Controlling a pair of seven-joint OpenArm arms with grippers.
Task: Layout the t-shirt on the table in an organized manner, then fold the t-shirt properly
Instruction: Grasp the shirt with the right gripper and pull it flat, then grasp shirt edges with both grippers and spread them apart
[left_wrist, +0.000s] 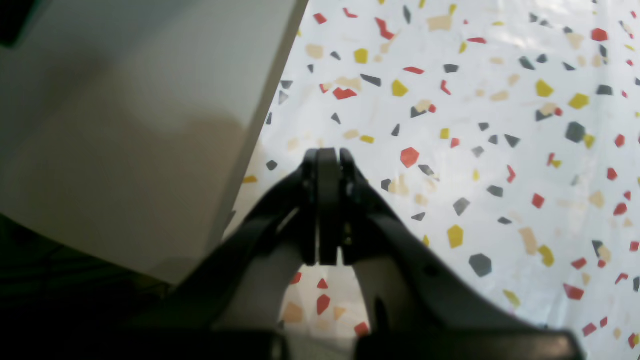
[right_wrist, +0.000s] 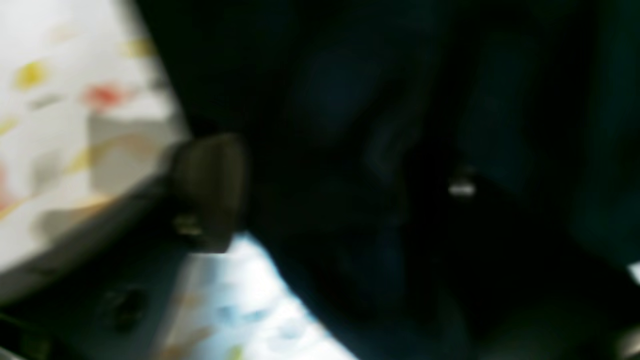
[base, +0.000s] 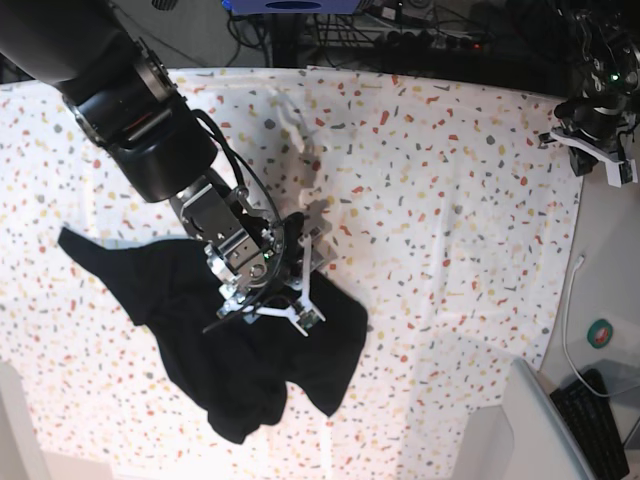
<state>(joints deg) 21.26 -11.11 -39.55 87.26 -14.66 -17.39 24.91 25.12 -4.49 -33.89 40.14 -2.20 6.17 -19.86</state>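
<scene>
Base view only: crumpled t-shirt (base: 230, 340) under right hand (base: 290, 300), grip unclear, left hand (left_wrist: 327, 165) closed, empty

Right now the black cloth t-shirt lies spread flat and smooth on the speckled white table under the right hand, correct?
Not flat and smooth: the base view shows the black cloth t-shirt crumpled in a bunched heap. It does lie on the speckled white table, under the right hand.

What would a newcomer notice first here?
The black t-shirt lies crumpled on the near-left of the speckled table, with the right gripper low over its bunched middle. The left gripper, shut and empty, hangs above bare cover at the far corner.
</scene>
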